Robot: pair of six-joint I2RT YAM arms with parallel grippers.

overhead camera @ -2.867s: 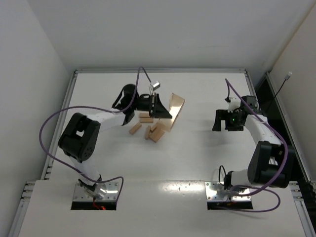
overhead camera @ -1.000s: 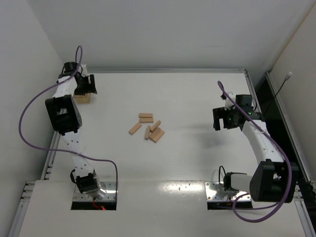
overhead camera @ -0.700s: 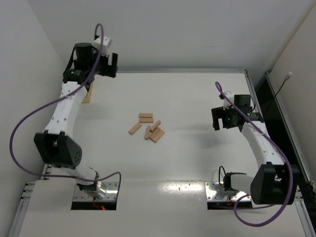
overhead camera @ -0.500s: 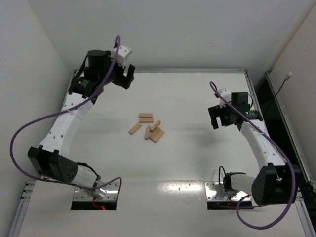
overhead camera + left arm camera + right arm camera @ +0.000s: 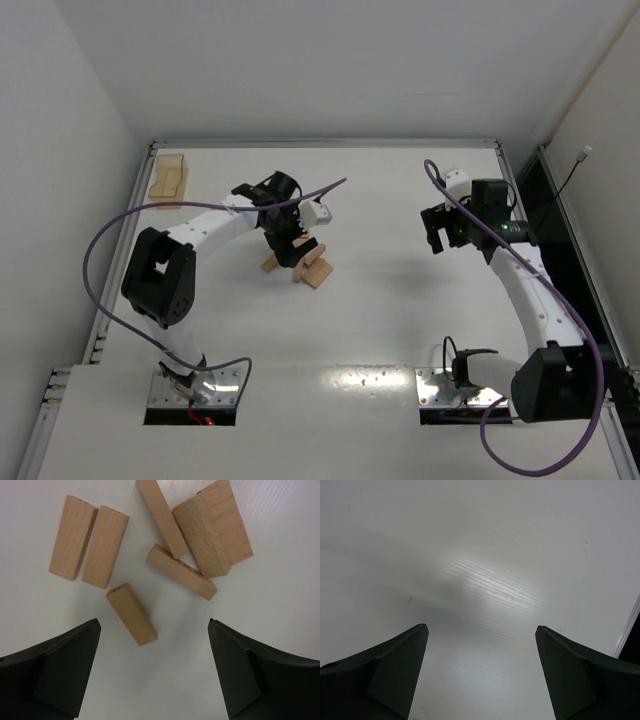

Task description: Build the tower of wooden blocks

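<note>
Several light-tan wood blocks [image 5: 131, 613] lie flat and loose on the white table. Two lie side by side [image 5: 89, 542], and two others rest stacked at an angle [image 5: 215, 530]. My left gripper [image 5: 154, 623] hangs open just above them, nothing between its fingers, the nearest block's end close to its left finger [image 5: 65, 670]. In the top view that gripper [image 5: 288, 243] covers part of the wood blocks [image 5: 318, 272]. My right gripper [image 5: 438, 230] stands open over bare table at the right; its wrist view shows the right gripper [image 5: 482, 626] empty. No tower shows in any view.
A clear amber-tinted box [image 5: 168, 178] sits in the far left corner by the table rail [image 5: 150, 190]. The table's raised edge [image 5: 320, 144] runs along the back. A dark gap [image 5: 560, 210] borders the right side.
My left arm swung from the far left corner, where the amber box now sits, back over the blocks, jaws opening wider. The right gripper shifted slightly toward the back.
</note>
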